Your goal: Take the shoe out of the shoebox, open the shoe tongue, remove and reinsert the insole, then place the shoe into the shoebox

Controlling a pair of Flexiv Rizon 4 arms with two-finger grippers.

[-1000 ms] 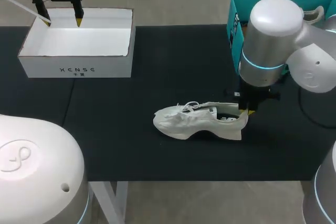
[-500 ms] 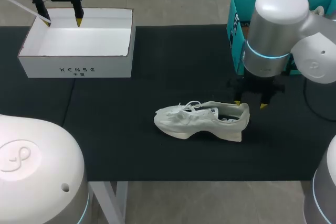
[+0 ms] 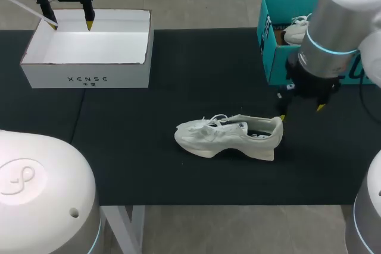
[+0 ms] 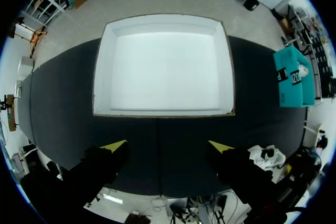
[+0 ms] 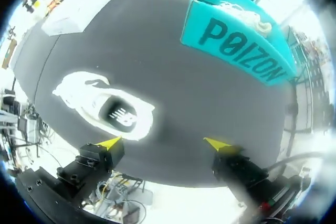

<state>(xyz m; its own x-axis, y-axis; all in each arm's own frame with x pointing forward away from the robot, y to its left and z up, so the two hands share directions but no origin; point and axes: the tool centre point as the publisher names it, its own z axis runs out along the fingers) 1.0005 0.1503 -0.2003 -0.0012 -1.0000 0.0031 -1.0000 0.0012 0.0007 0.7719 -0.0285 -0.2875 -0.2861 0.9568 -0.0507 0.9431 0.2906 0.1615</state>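
Observation:
A white shoe (image 3: pixel 209 136) lies on its sole in the middle of the black table, toe to the left, its dark insole (image 3: pixel 257 132) showing in the opening. My right gripper (image 3: pixel 301 112) hangs open and empty above and to the right of the heel. In the right wrist view the shoe (image 5: pixel 84 98) lies ahead of the open gripper (image 5: pixel 163 143), toward one side. The white shoebox (image 3: pixel 86 78) stands at the back left, empty inside. My left gripper (image 3: pixel 71 25) hovers open over its far edge; the left wrist view shows the box (image 4: pixel 163 66) ahead of that gripper (image 4: pixel 167 146).
A teal box (image 3: pixel 269 46) stands at the back right with another white shoe (image 3: pixel 296 31) in it, close behind my right arm. It also shows in the right wrist view, the teal box (image 5: pixel 236 38) lying beyond the gripper. The black mat (image 3: pixel 178 75) runs between the two boxes.
My right gripper has opened off the shoe's heel, then risen and moved right. The shoe has stayed where it lay. The left arm has not moved.

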